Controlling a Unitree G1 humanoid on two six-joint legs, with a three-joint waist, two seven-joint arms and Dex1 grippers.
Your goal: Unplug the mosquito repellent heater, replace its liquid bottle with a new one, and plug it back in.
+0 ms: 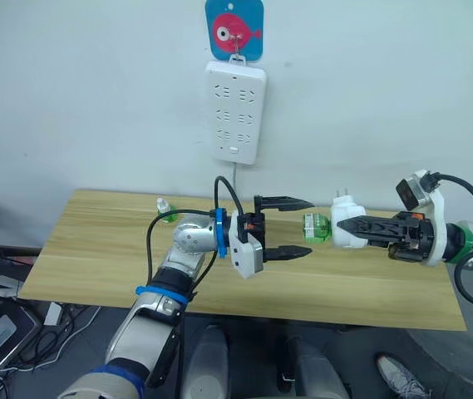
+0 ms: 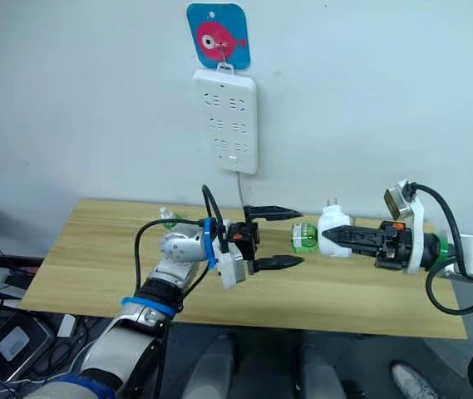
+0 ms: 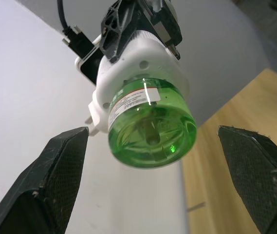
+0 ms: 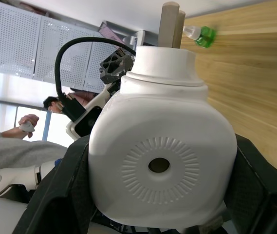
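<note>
While right claw (image 1: 342, 224) grips heater (image 1: 348, 223), left claw (image 1: 305, 227) gapes.

You see a long white power strip (image 1: 236, 113) hanging below a blue fish tag (image 1: 234, 30), above the wooden table (image 1: 95, 258).

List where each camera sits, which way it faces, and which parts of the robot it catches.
Left eye view: on the head, looking forward and down over the light wooden table; both arms show, the open left gripper facing the right gripper.
Right eye view: same head, same scene.
Left wrist view: along its two black fingers at the green liquid bottle.
Right wrist view: along its fingers, shut on the white rounded plastic heater.
Shared: both wrist views show the heater.
</note>
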